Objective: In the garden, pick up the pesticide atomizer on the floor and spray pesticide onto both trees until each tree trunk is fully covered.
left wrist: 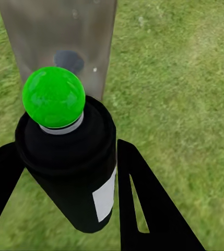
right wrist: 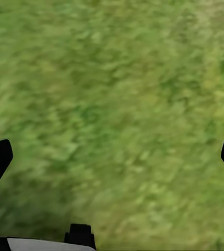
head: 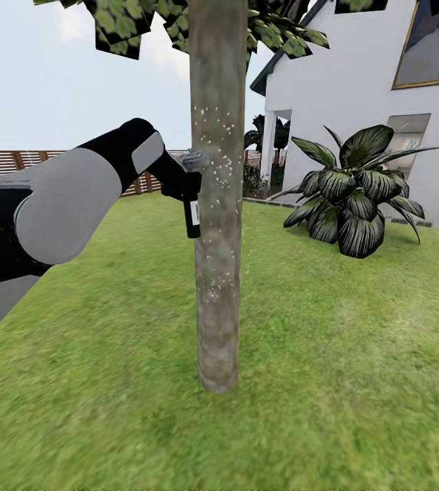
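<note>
A straight grey-brown tree trunk (head: 216, 225) rises from the lawn in the middle of the head view, leaves at the top. Fine white pesticide specks (head: 214, 290) dot its bark at several heights. My left gripper (head: 180, 184) is shut on the pesticide atomizer (head: 192, 219), a small black bottle with a white label, held upright right beside the trunk with its grey head (head: 194, 161) against the bark. In the left wrist view the atomizer (left wrist: 70, 172) sits between both black fingers (left wrist: 143, 204), a green ball (left wrist: 53, 97) on its top, the trunk (left wrist: 59, 36) just beyond. My right gripper (right wrist: 112, 157) hangs open over grass.
A low palm-like plant (head: 352, 194) stands to the right behind the trunk, before the white house (head: 356, 75). A wooden slat fence (head: 1, 166) runs along the far left. Green lawn (head: 328, 382) spreads all round the trunk.
</note>
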`<state>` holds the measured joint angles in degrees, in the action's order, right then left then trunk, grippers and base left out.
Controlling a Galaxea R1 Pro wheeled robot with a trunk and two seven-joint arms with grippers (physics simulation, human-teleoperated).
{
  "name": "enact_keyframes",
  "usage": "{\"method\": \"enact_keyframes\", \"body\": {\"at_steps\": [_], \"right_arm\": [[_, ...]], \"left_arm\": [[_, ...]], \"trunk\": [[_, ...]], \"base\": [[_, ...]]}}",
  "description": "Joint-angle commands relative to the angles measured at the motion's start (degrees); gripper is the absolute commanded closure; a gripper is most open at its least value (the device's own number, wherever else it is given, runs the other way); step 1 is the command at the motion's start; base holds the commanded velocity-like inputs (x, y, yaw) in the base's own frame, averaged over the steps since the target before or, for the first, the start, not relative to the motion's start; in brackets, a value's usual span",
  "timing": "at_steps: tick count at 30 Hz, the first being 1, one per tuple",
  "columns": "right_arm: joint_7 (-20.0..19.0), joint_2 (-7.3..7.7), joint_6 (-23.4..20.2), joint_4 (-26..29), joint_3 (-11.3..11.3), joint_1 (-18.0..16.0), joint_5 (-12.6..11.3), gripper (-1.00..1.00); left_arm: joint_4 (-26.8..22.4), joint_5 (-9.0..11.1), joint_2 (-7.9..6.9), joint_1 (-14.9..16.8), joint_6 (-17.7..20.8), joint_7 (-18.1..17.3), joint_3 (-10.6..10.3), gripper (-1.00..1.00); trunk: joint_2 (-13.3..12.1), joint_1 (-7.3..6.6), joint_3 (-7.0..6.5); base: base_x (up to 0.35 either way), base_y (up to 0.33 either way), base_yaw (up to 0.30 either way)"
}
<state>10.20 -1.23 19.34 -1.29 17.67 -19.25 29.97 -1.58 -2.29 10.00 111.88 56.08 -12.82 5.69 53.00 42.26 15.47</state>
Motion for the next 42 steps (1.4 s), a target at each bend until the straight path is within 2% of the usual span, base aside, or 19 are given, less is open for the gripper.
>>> {"method": "enact_keyframes", "body": {"at_steps": [1,10,13,17,24,27,33,35,37,42], "right_arm": [[0.0,0.0,0.0,0.0,0.0,0.0,0.0,-1.0],[0.0,-0.02,0.0,0.0,0.0,0.0,0.0,-1.0],[0.0,0.0,0.0,0.0,0.0,0.0,0.0,-1.0],[0.0,0.0,0.0,0.0,0.0,0.0,0.0,-1.0],[0.0,-0.02,0.0,0.0,0.0,0.0,0.0,-1.0],[0.0,0.0,0.0,0.0,0.0,0.0,0.0,-1.0],[0.0,-0.03,0.0,0.0,0.0,0.0,0.0,-1.0],[0.0,-0.01,0.0,0.0,0.0,0.0,0.0,-1.0],[0.0,-0.01,0.0,0.0,0.0,0.0,0.0,-1.0],[0.0,-0.03,0.0,0.0,0.0,0.0,0.0,-1.0]], "left_arm": [[0.0,0.0,0.0,0.0,0.0,0.0,0.0,1.0],[0.0,0.0,0.0,-0.9,-0.9,0.1,0.0,1.0],[0.0,0.0,0.0,-2.3,-1.8,0.1,0.0,1.0],[0.0,0.0,0.0,-4.9,-4.8,0.3,0.0,1.0],[0.0,-0.1,0.0,-8.4,-5.6,0.6,0.0,1.0],[0.0,-0.2,0.0,-10.0,-8.7,0.7,0.1,1.0],[0.0,-0.2,0.0,-12.9,-10.5,0.8,0.0,1.0],[0.0,-0.2,0.0,-13.7,-11.8,1.7,0.1,1.0],[0.0,-0.2,0.0,-15.0,-14.1,4.3,0.1,1.0],[0.0,-0.2,0.0,-16.7,-15.3,5.9,0.1,1.0]], "trunk": [[0.0,0.0,0.0],[0.0,0.0,0.0],[0.0,0.0,0.0],[0.0,0.0,0.0],[0.0,0.0,0.0],[0.0,0.0,0.0],[0.0,0.0,0.0],[0.0,0.0,0.0],[0.0,0.0,0.0],[0.0,0.0,0.0]], "base": [[-0.209,0.0,0.0],[-0.053,0.0,0.0],[-0.002,0.0,0.0],[0.0,0.0,0.0],[0.0,0.0,0.0],[0.0,0.0,0.0],[0.0,0.0,0.0],[0.0,0.0,0.0],[0.0,0.0,0.0],[0.0,0.0,0.0]]}}
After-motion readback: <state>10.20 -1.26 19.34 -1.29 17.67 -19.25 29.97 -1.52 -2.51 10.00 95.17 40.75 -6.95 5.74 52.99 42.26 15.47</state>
